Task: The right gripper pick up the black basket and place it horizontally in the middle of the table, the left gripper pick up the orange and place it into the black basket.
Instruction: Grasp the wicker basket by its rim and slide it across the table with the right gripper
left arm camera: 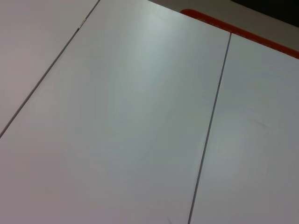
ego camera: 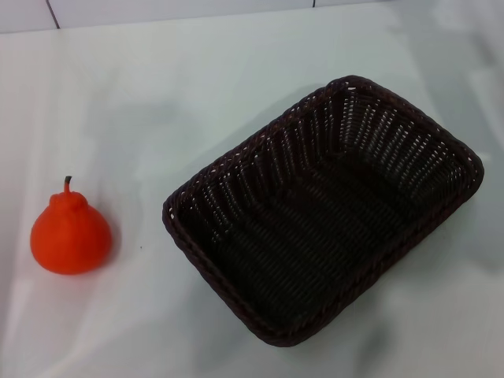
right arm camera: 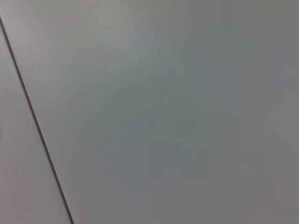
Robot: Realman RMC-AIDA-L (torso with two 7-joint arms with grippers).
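The black basket [ego camera: 323, 209], a large dark woven wicker one, lies empty on the white table [ego camera: 197, 94], right of centre and turned at an angle. The orange [ego camera: 70, 234], a small pear-shaped fruit with a short dark stem, stands upright on the table at the left, well apart from the basket. Neither gripper shows in the head view. The two wrist views show bare white panels with thin dark seams.
The table's far edge runs along the top of the head view, with a dark seam [ego camera: 52, 13] at the upper left. In the left wrist view a red strip [left arm camera: 224, 27] runs along a panel's edge.
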